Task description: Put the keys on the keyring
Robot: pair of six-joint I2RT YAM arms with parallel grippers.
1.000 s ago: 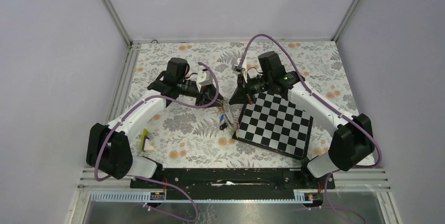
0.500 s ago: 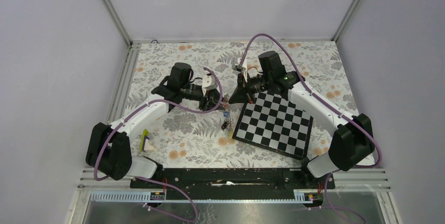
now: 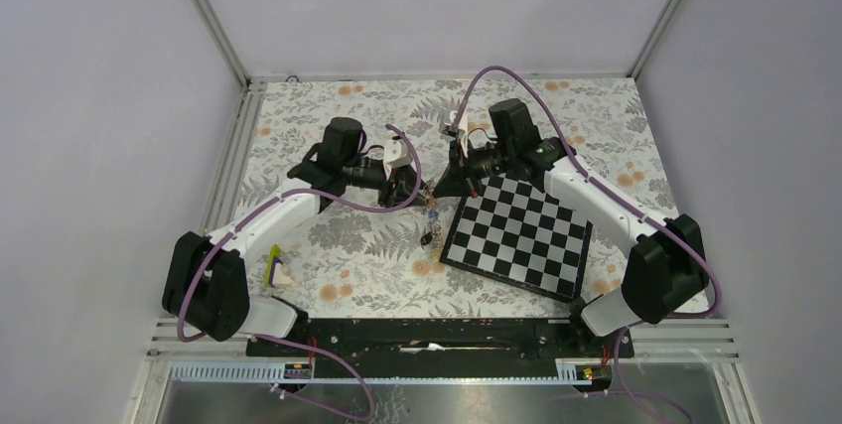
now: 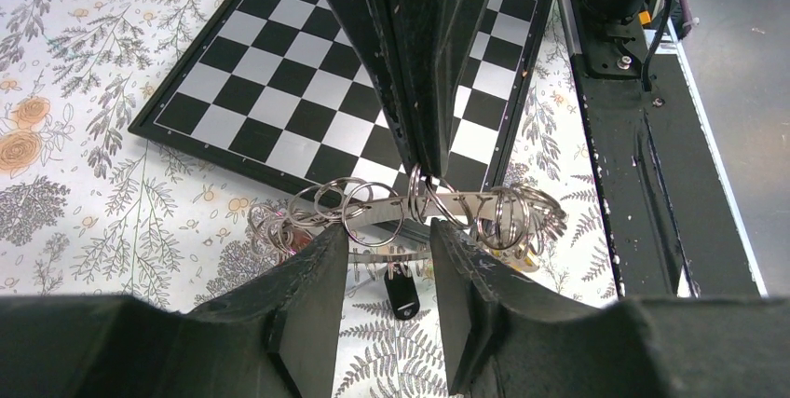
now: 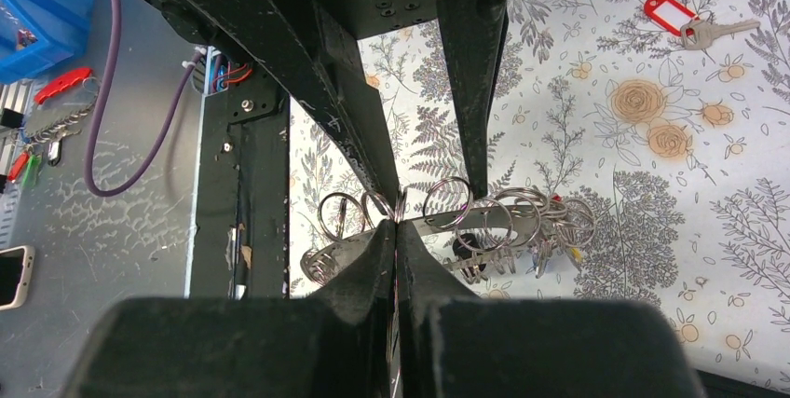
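The keyring (image 5: 438, 223), a flat metal band threaded with several small split rings, hangs in the air above the cloth. My right gripper (image 5: 398, 226) is shut on it, pinching its upper edge; the left wrist view shows that same gripper (image 4: 419, 170) coming down from the top. Keys (image 5: 475, 263) and a black tag (image 4: 402, 295) dangle under the band. My left gripper (image 4: 389, 240) stands open just short of the keyring (image 4: 466, 204), with nothing between its fingers. A red-tagged key (image 5: 671, 14) lies loose on the cloth. From above, both grippers meet tip to tip over the keys (image 3: 429, 228).
The chessboard (image 3: 516, 235) lies just right of the hanging keys. A yellow-green object (image 3: 276, 267) sits near the left arm's base. Beyond the table's edge are a blue bin (image 5: 37, 6) and a phone (image 5: 11, 277).
My left gripper has barely moved, and its jaws have widened slightly. The right gripper has stayed shut and almost still.
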